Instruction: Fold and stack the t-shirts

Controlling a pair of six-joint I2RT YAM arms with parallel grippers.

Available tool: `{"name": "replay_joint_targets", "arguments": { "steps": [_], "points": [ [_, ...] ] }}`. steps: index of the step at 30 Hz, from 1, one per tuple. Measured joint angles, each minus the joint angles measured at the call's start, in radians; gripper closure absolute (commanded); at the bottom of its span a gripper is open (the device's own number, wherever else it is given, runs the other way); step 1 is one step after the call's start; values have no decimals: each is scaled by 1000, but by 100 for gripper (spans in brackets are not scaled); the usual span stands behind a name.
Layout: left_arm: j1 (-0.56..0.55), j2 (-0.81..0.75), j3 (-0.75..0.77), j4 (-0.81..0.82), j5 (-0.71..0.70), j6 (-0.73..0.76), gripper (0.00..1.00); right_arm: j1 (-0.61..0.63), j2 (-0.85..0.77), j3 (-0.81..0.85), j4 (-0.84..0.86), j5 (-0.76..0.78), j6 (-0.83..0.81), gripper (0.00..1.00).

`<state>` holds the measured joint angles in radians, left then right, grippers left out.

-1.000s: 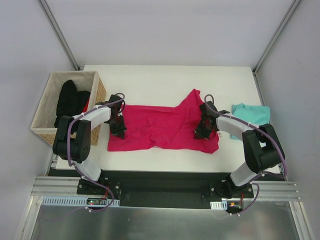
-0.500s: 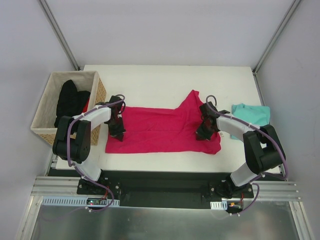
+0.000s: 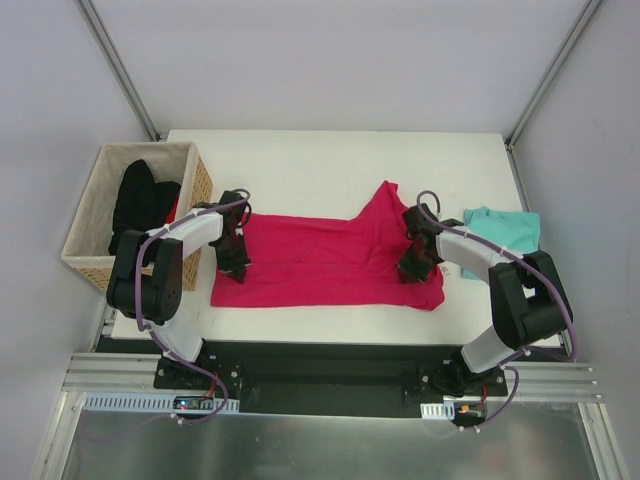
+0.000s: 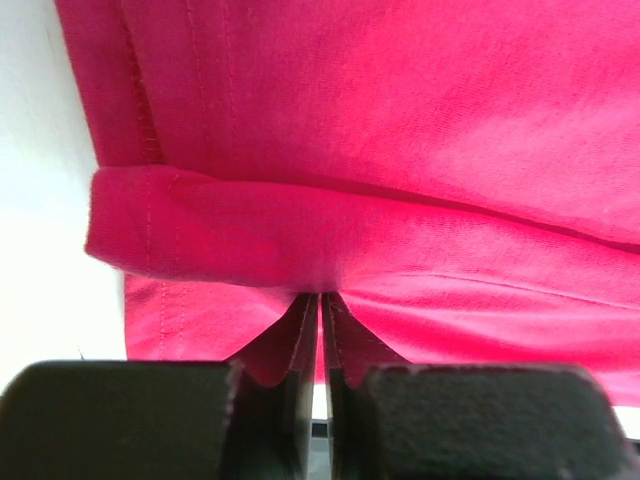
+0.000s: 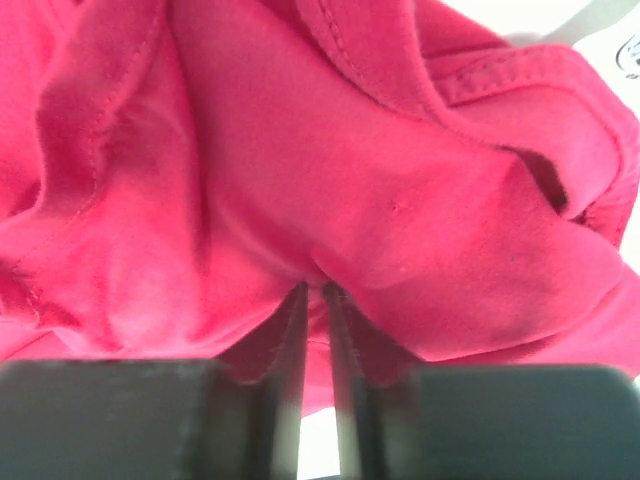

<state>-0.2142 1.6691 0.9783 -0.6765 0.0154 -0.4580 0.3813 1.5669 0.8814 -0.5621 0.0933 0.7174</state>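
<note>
1. Magenta t-shirt [image 3: 330,262] is lying across the near half of the table [image 3: 330,165], now drawn into a flatter, straighter band than 1 second ago. Its lengthwise fold is looking laid.
2. The left gripper [image 4: 320,300] is pinching the left edge, jaws almost together. The right gripper [image 5: 312,290] is pinching bunched cloth at the right end, jaws narrow.
3. The teal t-shirt [image 3: 505,228] is lying folded just to the right, not yet stacked.
4. The neck label is staying hidden, and from above the arms are covering both pinch points.
</note>
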Motion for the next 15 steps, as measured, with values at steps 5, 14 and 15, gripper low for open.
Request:
{"name": "replay_joint_targets", "arguments": {
  "steps": [5, 14, 15],
  "points": [
    [0, 1, 2, -3, -1, 2, 73, -2, 0, 13, -26, 28, -5, 62],
    [0, 1, 19, -12, -20, 4, 68, -4, -2, 40, -71, 89, -24, 61],
    [0, 1, 21, -12, -20, 4, 68, -4, -5, 41, -75, 93, -26, 61]
  ]
}}
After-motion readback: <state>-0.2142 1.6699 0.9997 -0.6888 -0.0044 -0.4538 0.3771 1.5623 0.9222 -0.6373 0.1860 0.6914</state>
